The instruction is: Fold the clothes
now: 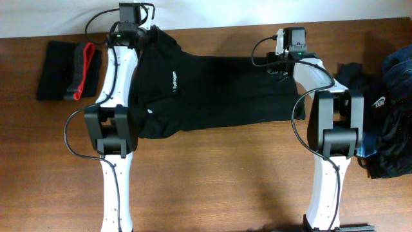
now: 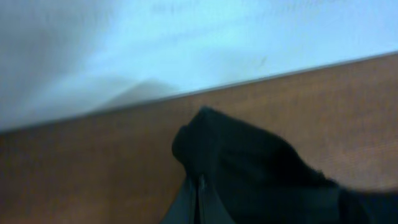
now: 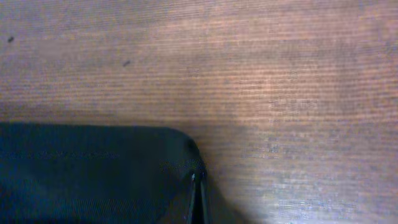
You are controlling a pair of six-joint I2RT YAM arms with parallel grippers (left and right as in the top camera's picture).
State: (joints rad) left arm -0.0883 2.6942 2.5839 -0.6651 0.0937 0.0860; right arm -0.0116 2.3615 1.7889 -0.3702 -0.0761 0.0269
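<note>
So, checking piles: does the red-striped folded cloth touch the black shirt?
No, the red-striped cloth lies apart from the black shirt, beyond the left arm.

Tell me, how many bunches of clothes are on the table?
3. A black shirt lies spread in the middle, a folded dark stack with a red edge sits at the left, and a dark-and-blue heap sits at the right. The heap may hide more garments.

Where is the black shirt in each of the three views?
Overhead: black shirt spread across the upper centre.
Left wrist: a bunched corner, lower centre-right.
Right wrist: a flat corner, lower left.
Shared landmark: the brown wooden table under it.
</note>
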